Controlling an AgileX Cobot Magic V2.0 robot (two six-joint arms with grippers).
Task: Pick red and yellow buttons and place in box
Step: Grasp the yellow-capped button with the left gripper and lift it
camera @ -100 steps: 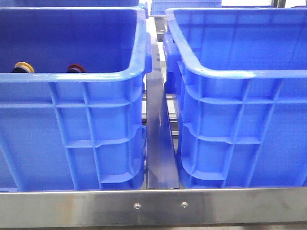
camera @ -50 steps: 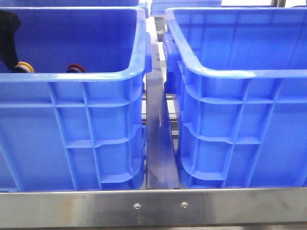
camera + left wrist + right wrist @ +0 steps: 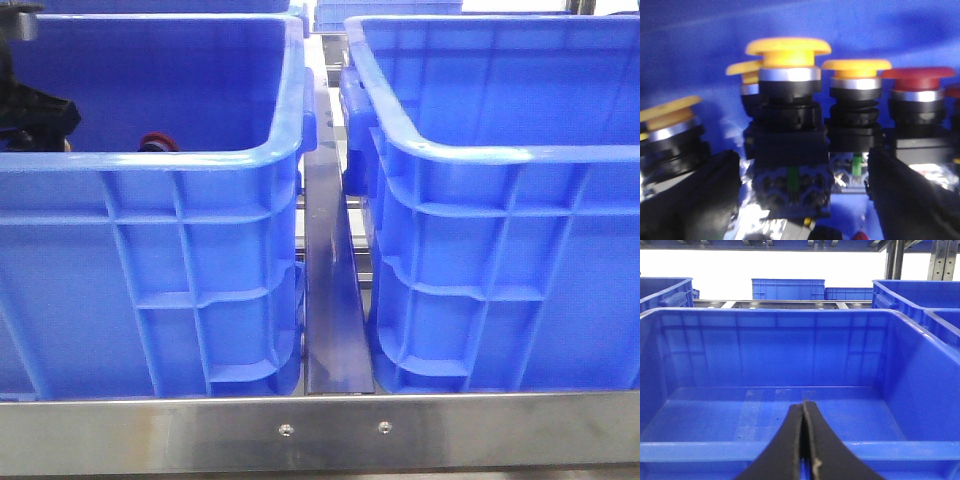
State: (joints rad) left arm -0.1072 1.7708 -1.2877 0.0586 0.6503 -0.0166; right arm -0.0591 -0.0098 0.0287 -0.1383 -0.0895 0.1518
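In the left wrist view my left gripper (image 3: pixel 800 197) is open, its black fingers (image 3: pixel 687 200) on either side of the black body of a yellow button (image 3: pixel 787 50). A red button (image 3: pixel 917 80) stands close beside it, with more yellow buttons around. In the front view the left gripper (image 3: pixel 42 122) is down inside the left blue crate (image 3: pixel 150 160) and hides the yellow button; a red button (image 3: pixel 155 142) shows just over the rim. My right gripper (image 3: pixel 804 412) is shut and empty, over the near rim of the right blue box (image 3: pixel 790 345), whose floor is bare.
The right box (image 3: pixel 500 155) stands beside the left crate, with a steel rail (image 3: pixel 330 280) in the gap between them. A steel bar (image 3: pixel 320 430) runs along the front. More blue crates (image 3: pixel 787 289) stand behind.
My left arm has come in from the left into the left crate and now covers the yellow button in the front view. The red button and both crates have not moved.
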